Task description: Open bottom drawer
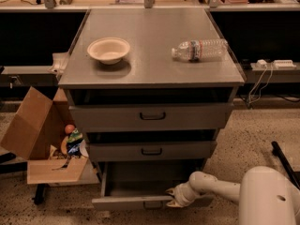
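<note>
The bottom drawer [126, 202] of the grey cabinet is pulled out; its slim front sits low near the floor with a small dark handle [152, 204] at its centre. Its inside looks empty. My gripper [171, 198] is at the top edge of the drawer front, just right of the handle, at the end of my white arm [215, 187] that reaches in from the lower right. The middle drawer [152, 150] and the top drawer [152, 116] stand slightly out.
On the cabinet top [150, 46] sit a white bowl [108, 49] and a plastic water bottle [200, 49] lying on its side. An open cardboard box [42, 144] with snacks stands left of the cabinet. Cables and a power strip [272, 64] are at the right.
</note>
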### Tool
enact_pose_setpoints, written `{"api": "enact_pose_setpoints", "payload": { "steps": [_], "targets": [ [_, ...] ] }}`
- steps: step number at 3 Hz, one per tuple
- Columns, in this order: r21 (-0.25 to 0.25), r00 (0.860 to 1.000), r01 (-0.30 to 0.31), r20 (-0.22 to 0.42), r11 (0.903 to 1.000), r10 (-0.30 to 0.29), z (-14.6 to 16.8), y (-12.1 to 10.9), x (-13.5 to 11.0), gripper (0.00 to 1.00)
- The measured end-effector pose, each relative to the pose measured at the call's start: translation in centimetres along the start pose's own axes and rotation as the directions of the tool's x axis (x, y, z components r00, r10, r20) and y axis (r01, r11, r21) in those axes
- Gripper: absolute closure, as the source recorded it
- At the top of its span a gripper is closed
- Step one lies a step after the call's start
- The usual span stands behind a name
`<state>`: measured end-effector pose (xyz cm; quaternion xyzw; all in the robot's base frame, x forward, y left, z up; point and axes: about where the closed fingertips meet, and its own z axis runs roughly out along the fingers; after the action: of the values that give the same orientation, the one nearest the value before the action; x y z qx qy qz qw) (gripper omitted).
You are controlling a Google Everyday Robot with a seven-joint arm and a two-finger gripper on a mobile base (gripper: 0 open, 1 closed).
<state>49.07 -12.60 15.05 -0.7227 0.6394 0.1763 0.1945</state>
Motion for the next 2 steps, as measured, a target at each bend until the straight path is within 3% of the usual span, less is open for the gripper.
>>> {"api": "enact_pose_setpoints", "payload": {
  "steps": [1,2],
  "targets": [
    [0.0,1.0,0.0,0.0,1.0,0.0,0.0,0.0,0.0,0.15],
    [0.0,1.0,0.0,0.0,1.0,0.0,0.0,0.0,0.0,0.0]
  ]
}}
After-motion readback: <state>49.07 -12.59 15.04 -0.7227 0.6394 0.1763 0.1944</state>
